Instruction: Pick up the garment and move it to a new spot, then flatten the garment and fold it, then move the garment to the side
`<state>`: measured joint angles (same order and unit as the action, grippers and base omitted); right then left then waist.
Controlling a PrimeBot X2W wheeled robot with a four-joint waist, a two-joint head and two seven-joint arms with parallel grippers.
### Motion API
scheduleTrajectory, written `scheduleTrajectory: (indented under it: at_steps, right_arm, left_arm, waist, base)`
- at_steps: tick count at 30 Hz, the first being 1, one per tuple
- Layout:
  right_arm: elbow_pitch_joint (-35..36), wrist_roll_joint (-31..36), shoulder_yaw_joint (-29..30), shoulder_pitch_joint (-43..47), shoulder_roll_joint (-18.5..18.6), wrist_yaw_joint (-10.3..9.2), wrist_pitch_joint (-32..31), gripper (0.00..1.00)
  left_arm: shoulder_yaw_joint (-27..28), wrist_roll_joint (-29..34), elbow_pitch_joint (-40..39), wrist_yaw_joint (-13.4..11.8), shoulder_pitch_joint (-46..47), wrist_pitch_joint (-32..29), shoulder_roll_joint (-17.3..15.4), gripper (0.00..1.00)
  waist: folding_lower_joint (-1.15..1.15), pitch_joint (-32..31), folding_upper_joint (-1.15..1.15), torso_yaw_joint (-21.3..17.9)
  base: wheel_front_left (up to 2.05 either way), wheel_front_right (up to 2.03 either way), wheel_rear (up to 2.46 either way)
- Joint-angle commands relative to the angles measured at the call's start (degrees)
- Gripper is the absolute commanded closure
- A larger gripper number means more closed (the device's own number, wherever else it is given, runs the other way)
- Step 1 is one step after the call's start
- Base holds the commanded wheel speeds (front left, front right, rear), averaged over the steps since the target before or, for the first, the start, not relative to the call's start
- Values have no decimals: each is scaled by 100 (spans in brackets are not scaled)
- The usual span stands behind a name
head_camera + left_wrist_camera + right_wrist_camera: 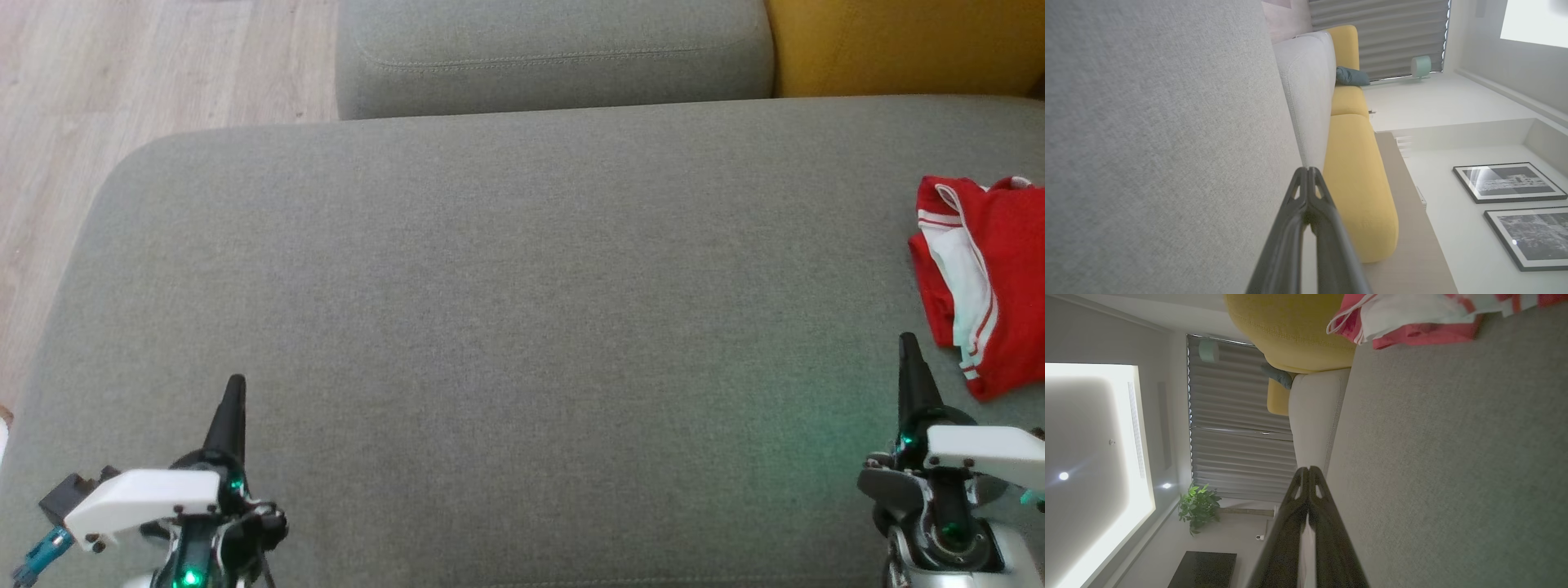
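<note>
- The left gripper sits at the near left edge of the seat. Its fingers are pressed together with nothing between them. In the left wrist view the tips meet alongside plain grey fabric.
- The right gripper mirrors it at the near right, jaws likewise closed and empty. Its tip is near the garment but apart from it.
- Both arms look parked in a rest pose at the near edge. I judge this leaves the wide middle of the seat for spreading cloth.
- The garment, red with white stripes, lies folded at the far right of the seat and is partly cut off by the frame edge. In the right wrist view it lies ahead of the fingers and off to one side.
- Its layers lie stacked, so it reads as folded rather than rumpled. The hidden part keeps that uncertain.
- If it has not yet been picked up, the right arm is the natural one to take it, being closest. Its jaws would have to open first.
- The risk is thin cloth on soft upholstery: a pinch may catch only the top layer.
</note>
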<state>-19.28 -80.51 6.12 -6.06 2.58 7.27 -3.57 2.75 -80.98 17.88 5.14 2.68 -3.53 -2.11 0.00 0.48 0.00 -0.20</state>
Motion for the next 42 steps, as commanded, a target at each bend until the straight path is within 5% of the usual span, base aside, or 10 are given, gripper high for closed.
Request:
scheduleTrajectory:
  at_steps: [1,16,42]
  right_arm:
    - [256,-182,-70,-124,29,20,-54,100]
    - [525,-1165,40,-12,30,22,-292,100]
    - [525,-1165,39,-12,30,22,-292,100]
  left_arm:
    - [224,-167,-241,74,323,-53,-70,100]
    - [377,-1119,-381,235,352,-296,-76,100]
    - [377,-1119,-382,235,352,-296,-76,100]
  waist:
    - [0,-2,0,2]
    - [0,-30,0,20]
    - [0,-30,0,20]
  base:
    - [0,0,0]
    - [0,0,0]
    - [0,0,0]
